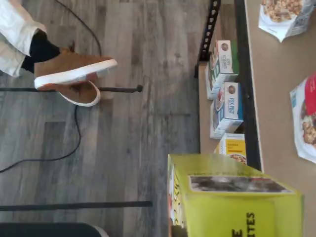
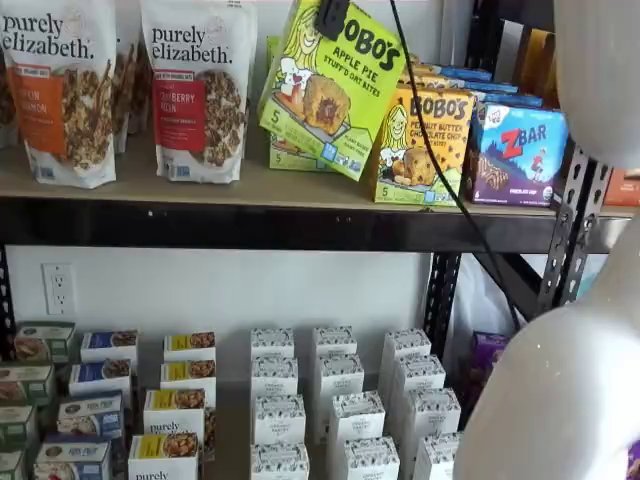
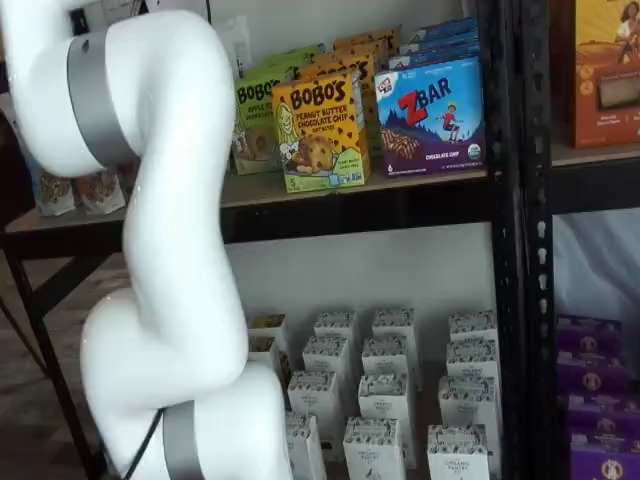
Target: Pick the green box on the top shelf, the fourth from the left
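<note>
The green box (image 2: 335, 85), a lime-green Bobo's Apple Pie carton, hangs tilted in front of its row above the top shelf (image 2: 250, 222). My gripper (image 2: 330, 16) shows only as a black finger at the box's upper edge, with a cable running down beside it, and it is shut on the box. In the wrist view the same green box (image 1: 232, 197) fills the near corner, beside the shelf board (image 1: 276, 98). Another green carton (image 2: 283, 152) stays behind it on the shelf. A green carton (image 3: 255, 120) also shows partly behind my white arm (image 3: 170, 250).
Two granola bags (image 2: 195, 90) stand left of the box; a yellow-orange Bobo's box (image 2: 425, 140) and a blue Zbar box (image 2: 515, 155) stand right of it. Small white cartons (image 2: 340, 410) fill the lower shelf. A person's brown shoe (image 1: 74, 69) rests on the wood floor.
</note>
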